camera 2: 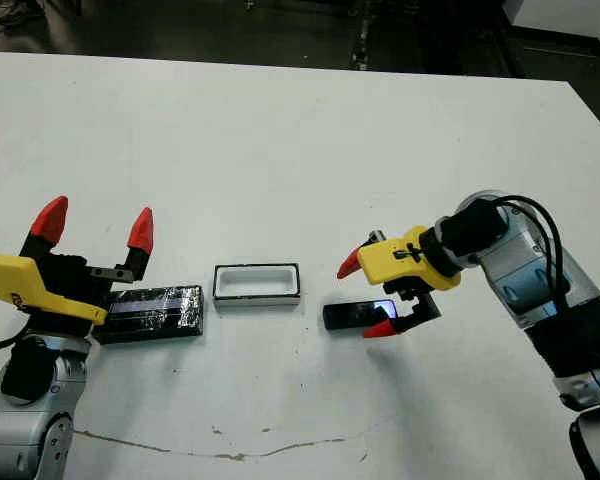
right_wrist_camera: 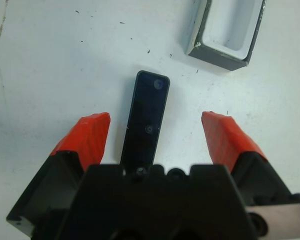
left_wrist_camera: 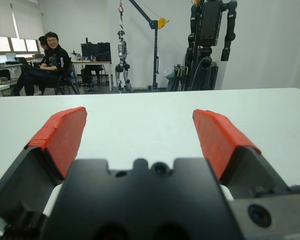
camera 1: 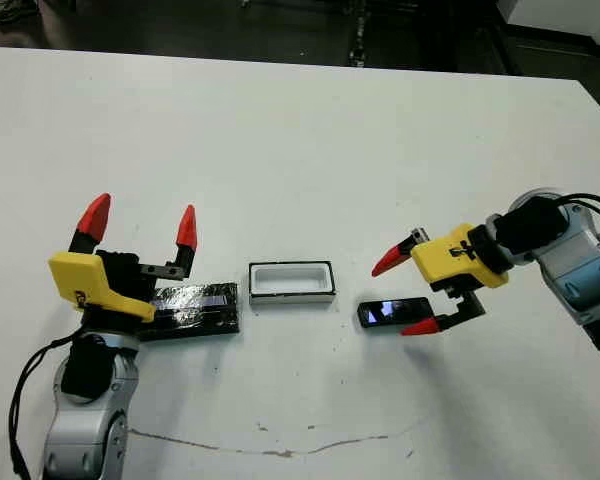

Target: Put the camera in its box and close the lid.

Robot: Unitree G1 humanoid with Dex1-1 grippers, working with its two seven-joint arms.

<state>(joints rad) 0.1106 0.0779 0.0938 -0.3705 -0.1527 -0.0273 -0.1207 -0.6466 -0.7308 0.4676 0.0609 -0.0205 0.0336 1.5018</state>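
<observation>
Head views (both eyes, same scene): white table [camera 1: 300, 130] fills most of the frame. Box [camera 1: 292, 282] sits centre, a bit below the middle, open side up, white inside. Lid [camera 1: 195, 310] lies flat just left of the box, apart from it, partly under the left gripper [camera 1: 141, 225]. That gripper is at lower left, red tips up and spread wide, holding nothing. Camera [camera 1: 392, 312] lies flat right of the box, near but not touching, screen up. Right gripper [camera 1: 404, 295] comes in from the right edge, fingers wide apart, one tip on each long side of the camera's middle, not clamped on it. Thin brown streak [camera 1: 280, 448] on the tabletop along the bottom.

Left wrist view: two red fingers [left_wrist_camera: 65, 135] spread wide, nothing btwn them but bare table. Persons seated [left_wrist_camera: 45, 60] at upper left; robot frames and a hoist upper centre.

Right wrist view: camera [right_wrist_camera: 147, 120] runs up the middle btwn the wide-spread red fingers [right_wrist_camera: 90, 137], clear gaps both sides. Box [right_wrist_camera: 230, 32] at upper right, tilted in frame, well clear of the camera's far end.
</observation>
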